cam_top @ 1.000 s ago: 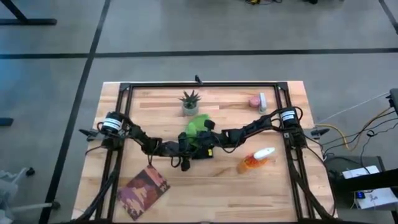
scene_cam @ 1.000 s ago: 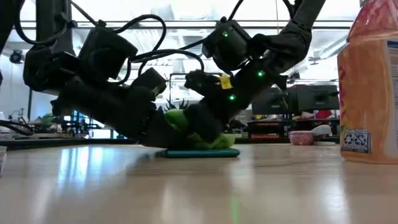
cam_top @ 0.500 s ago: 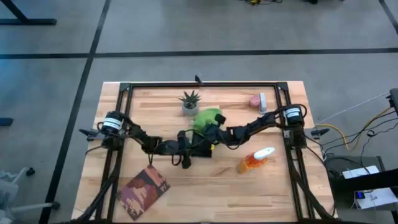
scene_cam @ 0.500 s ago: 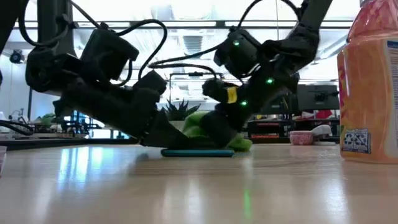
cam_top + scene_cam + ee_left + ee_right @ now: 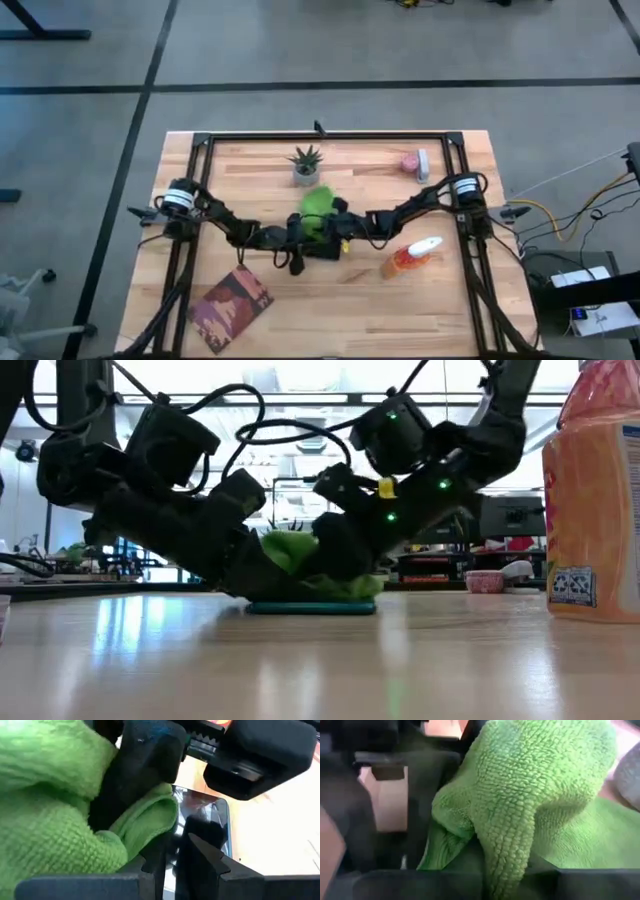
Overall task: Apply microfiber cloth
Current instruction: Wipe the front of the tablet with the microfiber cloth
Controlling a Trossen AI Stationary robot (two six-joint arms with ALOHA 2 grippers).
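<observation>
High view: both arms are meeting at mid-table. The right gripper [image 5: 333, 228] is bunching the cloth [image 5: 317, 202] against the tablet [image 5: 322, 246], and the left gripper [image 5: 296, 237] is sitting just beside it. The plant [image 5: 306, 165] is standing just beyond them; the spray bottle [image 5: 410, 256] is standing near the right arm and the book [image 5: 231, 303] is resting well apart, all clear of the wiping spot.

Low view: the cloth [image 5: 305, 560] is lying on the tablet [image 5: 310, 606] directly under both grippers, bunched up in a heap.

Left wrist view: the left fingers [image 5: 205, 860] are sitting almost together on the tablet [image 5: 210, 815], probably steadying it; whether they are clamping its edge cannot be told. The cloth [image 5: 65, 815] is touching them.

Right wrist view: the right gripper [image 5: 505, 870] is clenching a fold of cloth [image 5: 530, 785] between its fingers, keeping the fabric under control.
</observation>
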